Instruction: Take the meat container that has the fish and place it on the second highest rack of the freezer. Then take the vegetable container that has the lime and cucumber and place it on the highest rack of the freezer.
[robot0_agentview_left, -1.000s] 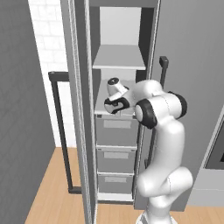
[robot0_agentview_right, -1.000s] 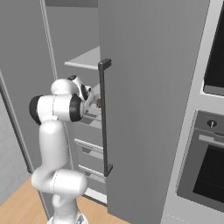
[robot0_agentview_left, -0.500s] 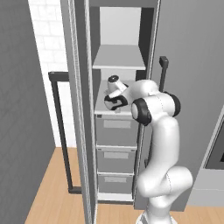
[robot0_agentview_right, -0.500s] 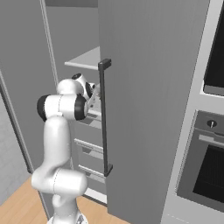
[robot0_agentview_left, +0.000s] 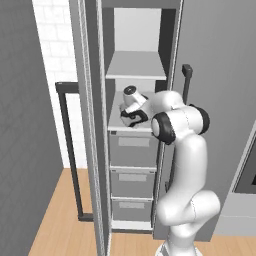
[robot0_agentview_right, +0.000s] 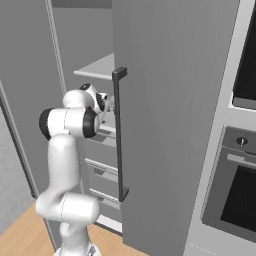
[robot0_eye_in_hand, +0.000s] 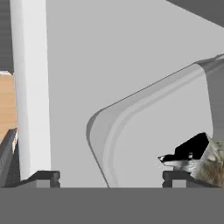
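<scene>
The gripper (robot0_eye_in_hand: 111, 177), jaws spread wide and holding nothing, hovers over the rim of the meat container (robot0_eye_in_hand: 144, 127), which lies on the second highest rack (robot0_agentview_left: 131, 127) of the freezer (robot0_agentview_left: 135, 75) with the fish (robot0_eye_in_hand: 194, 164) inside. Best practice now looks like a straight withdrawal, fingertips (robot0_eye_in_hand: 43, 178) lifted clear so the tray is not dragged.

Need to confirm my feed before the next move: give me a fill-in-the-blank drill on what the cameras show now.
1. The pincer reaches into the freezer with its fingertips ___ apart.
2. Below the second highest rack sit ___ grey drawers.
3. In the hand view, the pale container holds a ___.

Missing words: wide; three; fish
</scene>
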